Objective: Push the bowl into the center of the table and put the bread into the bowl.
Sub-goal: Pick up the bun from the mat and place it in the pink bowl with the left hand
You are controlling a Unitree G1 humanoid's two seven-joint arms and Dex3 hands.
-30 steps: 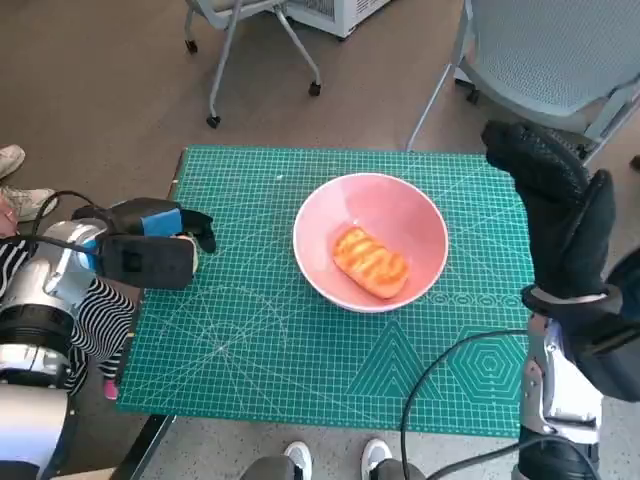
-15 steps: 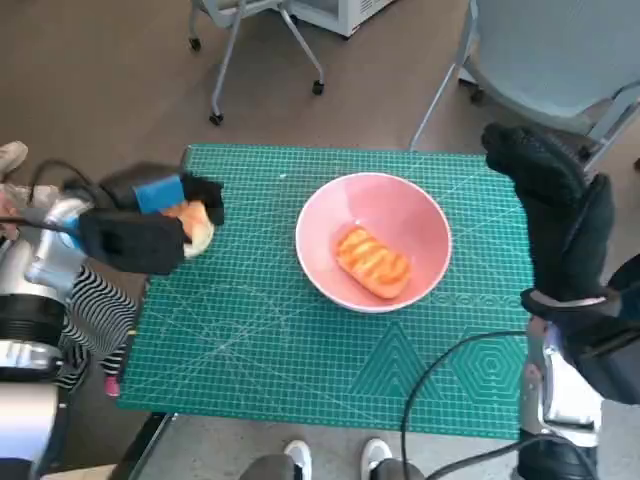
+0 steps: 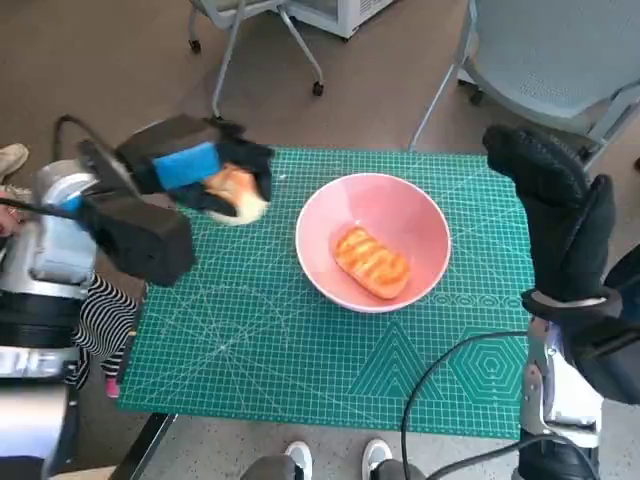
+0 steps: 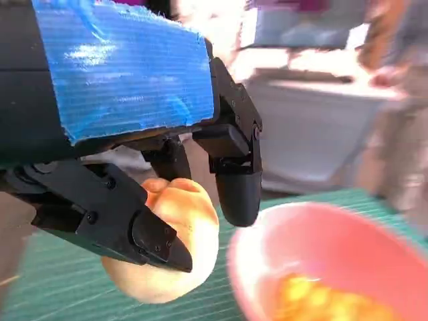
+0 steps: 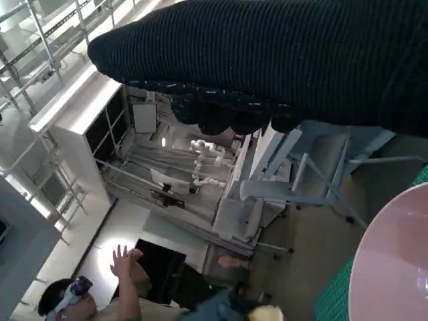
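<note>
The pink bowl [image 3: 372, 242] stands near the middle of the green cutting mat [image 3: 250, 340], with an orange striped bread [image 3: 371, 261] lying inside it. My left hand [image 3: 195, 172] grips a pale round bread roll [image 3: 237, 191] raised above the mat's far left part, just left of the bowl. In the left wrist view the roll [image 4: 165, 244] sits between the black fingers [image 4: 234, 174], with the bowl's rim [image 4: 321, 261] close beside it. My right hand [image 3: 555, 215] is raised at the mat's right edge, fingers extended, holding nothing.
Chairs [image 3: 560, 50] stand beyond the table's far edge, one [image 3: 250, 20] at the far left. A person's feet [image 3: 335, 458] show at the near edge, and a striped sleeve [image 3: 95, 320] at the left. In the right wrist view a person [image 5: 120, 294] raises a hand.
My left hand has lifted the bread roll from the mat's left edge and carried it up and to the right, toward the bowl. The right hand and bowl have stayed put.
</note>
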